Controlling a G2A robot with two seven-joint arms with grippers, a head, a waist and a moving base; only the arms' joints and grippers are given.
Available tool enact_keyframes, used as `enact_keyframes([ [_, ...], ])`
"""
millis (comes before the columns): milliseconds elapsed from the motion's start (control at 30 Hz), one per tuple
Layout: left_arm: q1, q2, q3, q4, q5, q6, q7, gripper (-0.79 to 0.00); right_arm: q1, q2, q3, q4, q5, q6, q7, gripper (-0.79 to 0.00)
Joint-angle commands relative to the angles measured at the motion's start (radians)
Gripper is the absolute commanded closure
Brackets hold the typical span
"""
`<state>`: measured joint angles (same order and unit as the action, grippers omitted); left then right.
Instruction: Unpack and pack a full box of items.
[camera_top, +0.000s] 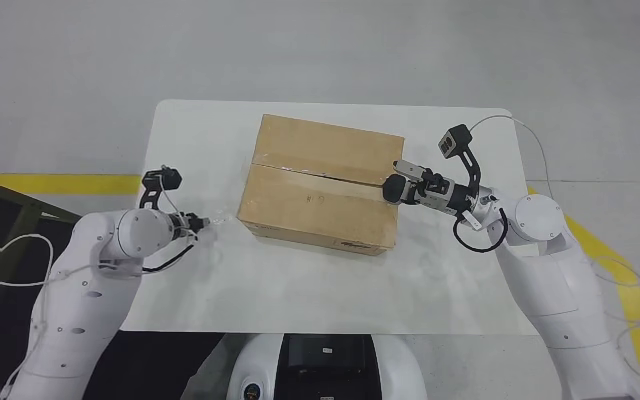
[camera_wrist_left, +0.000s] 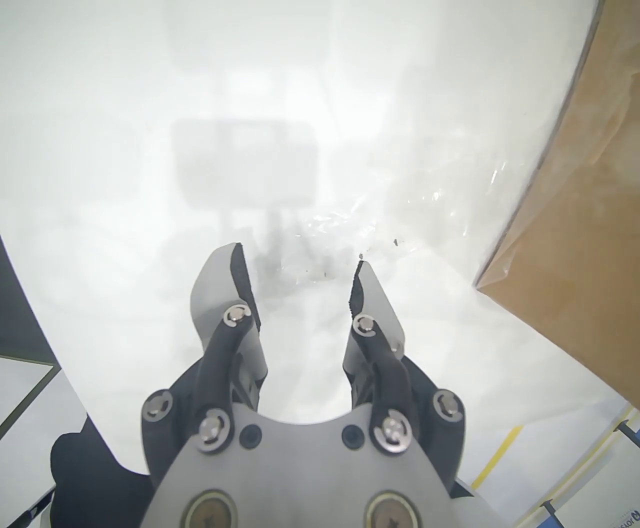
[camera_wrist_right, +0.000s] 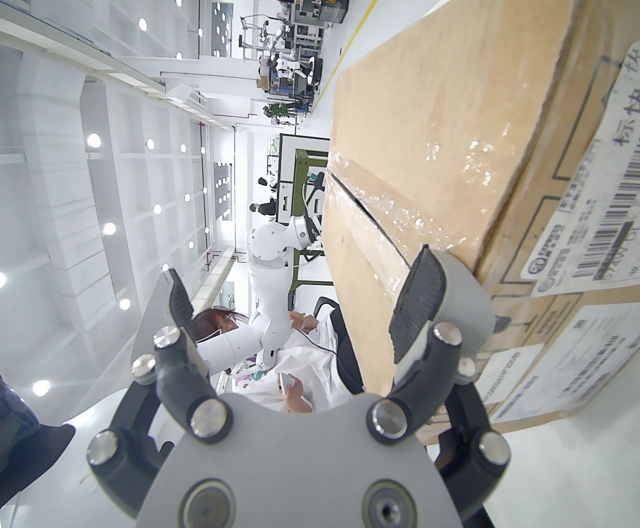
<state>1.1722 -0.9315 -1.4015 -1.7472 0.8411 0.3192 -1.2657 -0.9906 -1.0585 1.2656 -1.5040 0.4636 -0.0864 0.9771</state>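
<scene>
Cardboard box (camera_top: 325, 180) sits mid-counter (camera_top: 200, 130), flaps shut along a centre seam under glossy tape. Judged stiff and heavy if full, tape slick — best taken at a flap edge by the seam. Right gripper (camera_wrist_right: 300, 280) is spread at the box's top edge; left gripper (camera_wrist_left: 297, 260) is spread and empty, near its corner.

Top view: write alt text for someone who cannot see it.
A closed cardboard box sits centred on a white table. The right end effector is at its top edge; the left end effector is over the table, apart from the box.
</scene>
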Motion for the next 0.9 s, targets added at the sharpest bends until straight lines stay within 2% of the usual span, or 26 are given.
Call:
enact_keyframes([
  [0, 0.002, 0.0, 0.006, -0.005, 0.019, 0.001, -0.003, -0.382, 0.0, 0.0, 0.0, 0.0, 0.0, 0.0, 0.0, -0.785],
  [433, 0.014, 0.001, 0.022, -0.036, 0.105, 0.021, -0.05, -0.391, 0.0, 0.0, 0.0, 0.0, 0.0, 0.0, 0.0, -0.785],
  [633, -0.005, -0.004, 0.044, -0.015, 0.114, 0.022, -0.069, -0.351, 0.0, 0.0, 0.0, 0.0, 0.0, 0.0, 0.0, -0.785],
  [700, -0.012, -0.006, 0.049, -0.009, 0.115, 0.022, -0.072, -0.314, 0.0, 0.0, 0.0, 0.0, 0.0, 0.0, 0.0, -0.785],
  [867, -0.027, -0.009, 0.058, 0.003, 0.12, 0.023, -0.082, -0.302, 0.0, 0.0, 0.0, 0.0, 0.0, 0.0, 0.0, -0.785],
])
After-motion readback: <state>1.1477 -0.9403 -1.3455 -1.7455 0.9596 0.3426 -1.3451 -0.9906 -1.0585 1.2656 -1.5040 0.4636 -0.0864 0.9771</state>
